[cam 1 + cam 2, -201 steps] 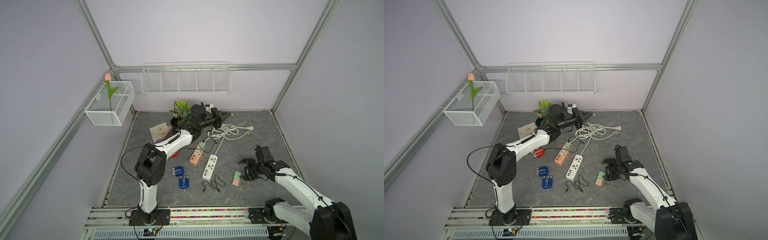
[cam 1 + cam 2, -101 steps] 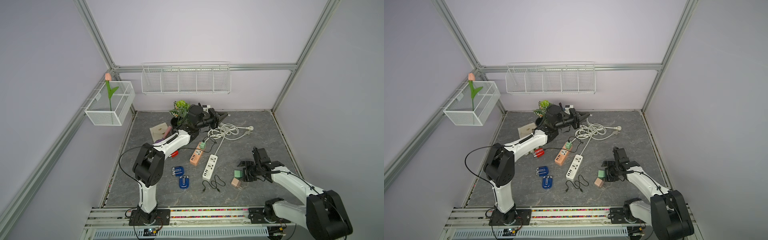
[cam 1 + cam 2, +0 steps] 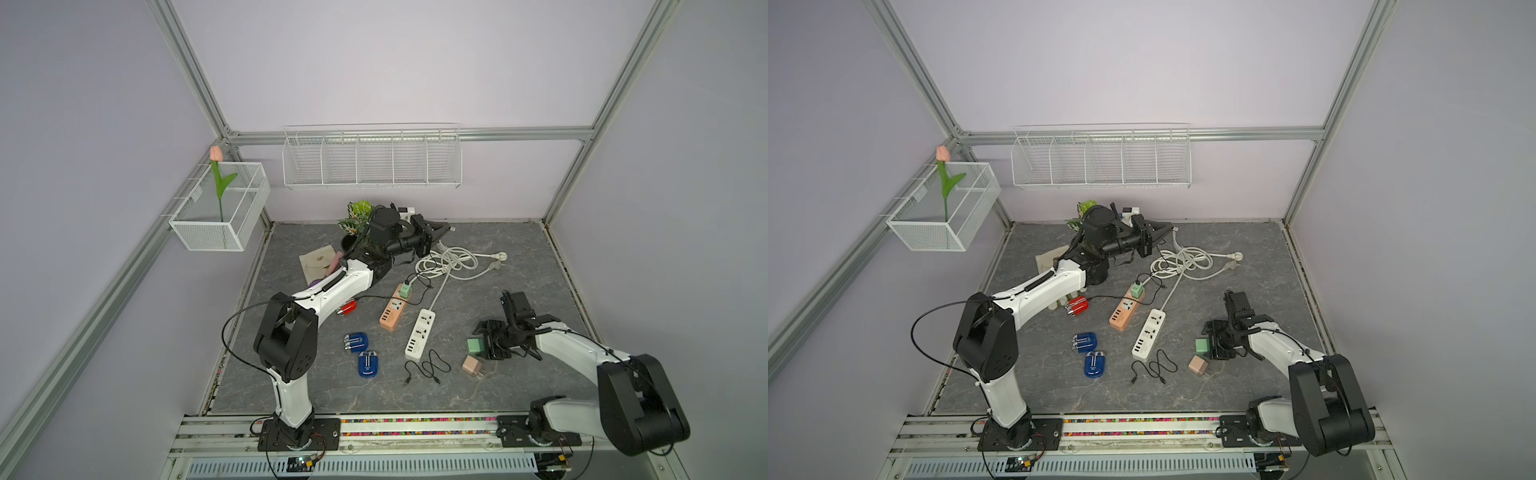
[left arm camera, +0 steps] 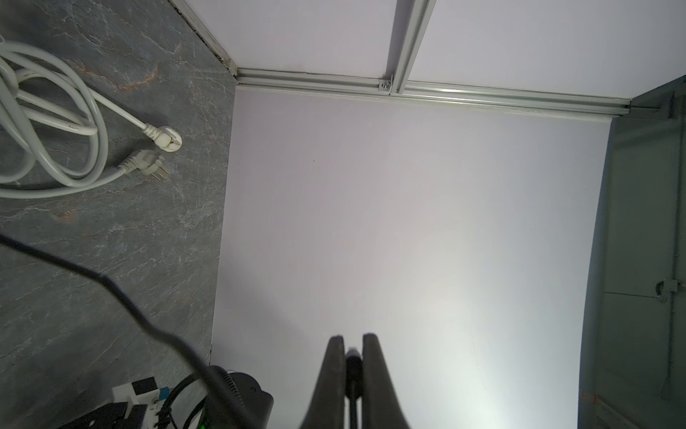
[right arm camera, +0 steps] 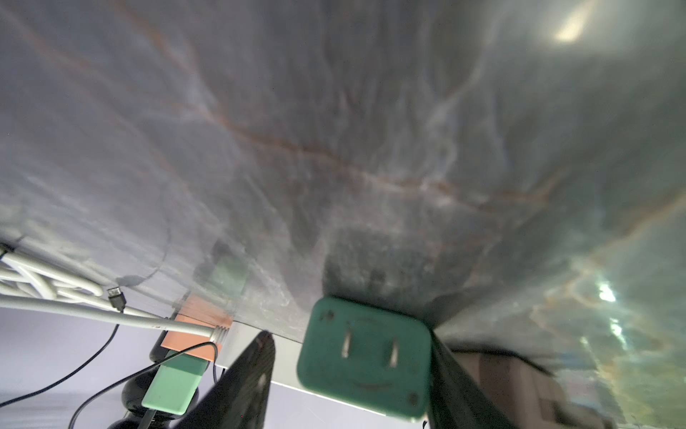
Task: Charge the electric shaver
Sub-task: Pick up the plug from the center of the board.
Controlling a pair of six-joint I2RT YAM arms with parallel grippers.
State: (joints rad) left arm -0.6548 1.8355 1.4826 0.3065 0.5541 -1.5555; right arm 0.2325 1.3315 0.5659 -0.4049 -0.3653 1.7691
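Right jaws part open, straddling green adapter [image 5: 365,353], gap on one side; should centre before closing on flat sides, prongs kept clear. Left jaws pinched on cable plug [image 4: 352,357]. Shaver, probably blue unit [image 3: 356,342], well apart from both.

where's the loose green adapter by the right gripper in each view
In a top view: loose green adapter just right of the white strip.
In a top view: same spot.
Left wrist: not in it.
Right wrist: close up inside the right gripper, prongs toward camera.
Shared landmark: white cable, in all four.
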